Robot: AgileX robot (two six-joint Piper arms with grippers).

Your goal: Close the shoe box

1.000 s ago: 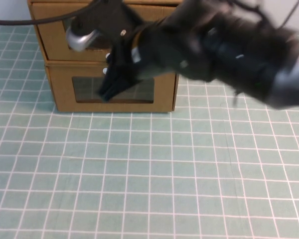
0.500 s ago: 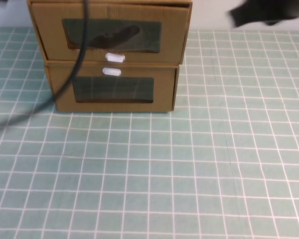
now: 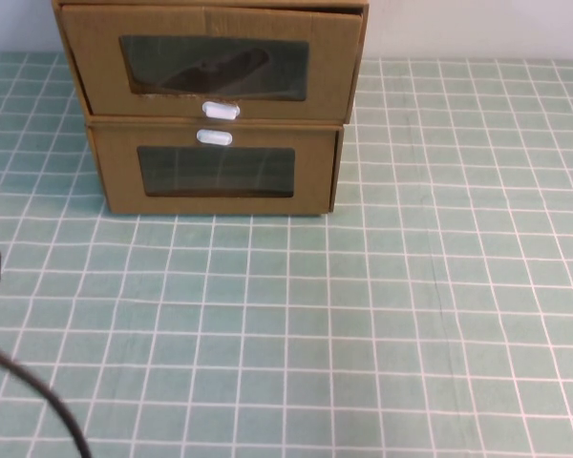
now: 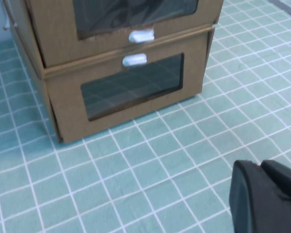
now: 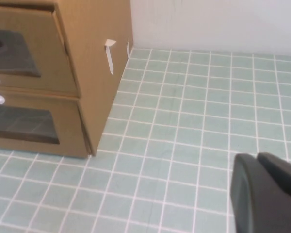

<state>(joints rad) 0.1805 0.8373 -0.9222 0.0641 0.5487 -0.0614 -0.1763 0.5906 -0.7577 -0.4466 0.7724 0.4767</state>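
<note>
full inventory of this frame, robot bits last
shoe box: 1, brown cardboard, upper of the stack at the table's far left; window with a dark shoe shape behind it, white pull tab below the window
lower box: 1, brown cardboard, under the shoe box; white tab above its window
table mat: 1, pale green with a white grid, covers the table
wall: white, behind the table
cable: 1, black, near-left corner in the high view
left gripper: black, only a part shows in the left wrist view, near side of the boxes
right gripper: black, only a part shows in the right wrist view, right of the boxes
</note>
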